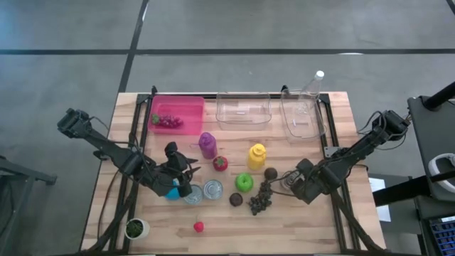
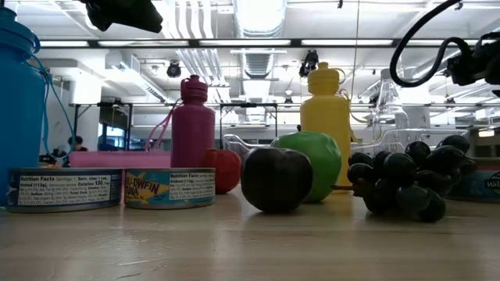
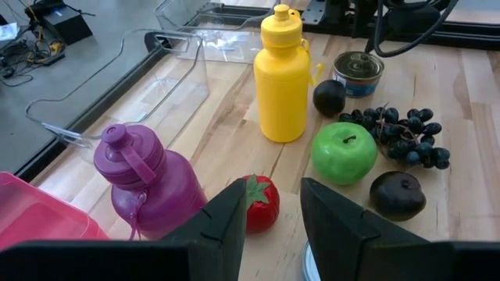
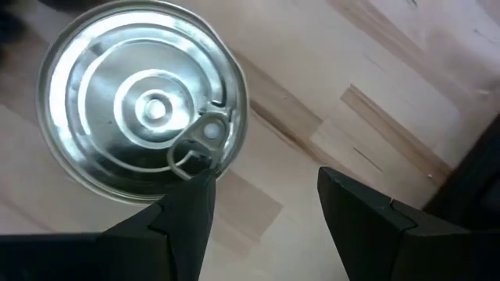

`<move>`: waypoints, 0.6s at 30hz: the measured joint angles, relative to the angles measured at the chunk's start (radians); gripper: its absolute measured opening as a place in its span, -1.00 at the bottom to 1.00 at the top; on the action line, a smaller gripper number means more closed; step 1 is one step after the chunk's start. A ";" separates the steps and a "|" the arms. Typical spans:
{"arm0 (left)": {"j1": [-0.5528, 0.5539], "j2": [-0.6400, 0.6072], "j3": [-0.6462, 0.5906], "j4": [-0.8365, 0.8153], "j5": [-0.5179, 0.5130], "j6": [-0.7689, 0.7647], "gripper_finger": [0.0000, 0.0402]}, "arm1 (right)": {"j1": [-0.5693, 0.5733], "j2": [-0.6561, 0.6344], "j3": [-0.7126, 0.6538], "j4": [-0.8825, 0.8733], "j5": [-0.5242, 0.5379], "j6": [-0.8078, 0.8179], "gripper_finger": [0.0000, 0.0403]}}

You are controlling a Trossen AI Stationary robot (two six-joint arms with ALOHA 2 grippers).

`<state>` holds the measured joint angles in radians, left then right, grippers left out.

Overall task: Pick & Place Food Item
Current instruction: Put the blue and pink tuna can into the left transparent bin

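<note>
Food lies mid-table: a red tomato [image 1: 220,163], a green apple [image 1: 244,182], two dark plums [image 1: 270,173], black grapes [image 1: 261,199], and tins [image 1: 213,189] beside a purple bottle [image 1: 207,144] and a yellow bottle [image 1: 257,156]. My left gripper [image 1: 186,173] hangs open above the table, with the tomato [image 3: 262,203] beyond its fingers. My right gripper [image 4: 262,207] points down, open, over bare wood. A tin with a pull-tab lid [image 4: 144,101] stands just beside one finger [image 4: 187,211]; I cannot tell whether they touch.
A pink tray [image 1: 186,105] holding grapes and two clear bins [image 1: 244,112] stand along the far edge. A blue bottle [image 1: 173,190] stands under my left arm. A small potted plant [image 1: 135,228] and a small red item [image 1: 198,227] sit near the front edge.
</note>
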<state>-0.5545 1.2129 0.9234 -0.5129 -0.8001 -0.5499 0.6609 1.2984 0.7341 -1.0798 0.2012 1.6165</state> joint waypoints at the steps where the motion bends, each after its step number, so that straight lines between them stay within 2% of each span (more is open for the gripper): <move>1: 0.000 0.000 0.000 0.000 0.000 0.000 -0.38 | 0.000 0.000 0.000 0.001 0.000 0.000 0.11; 18: 0.000 0.000 0.000 0.000 0.000 0.000 -0.38 | 0.000 -0.001 -0.014 0.003 0.012 0.007 0.11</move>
<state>-0.5545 1.2129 0.9234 -0.5129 -0.8001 -0.5499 0.6609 1.2972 0.7204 -1.0763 0.2130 1.6238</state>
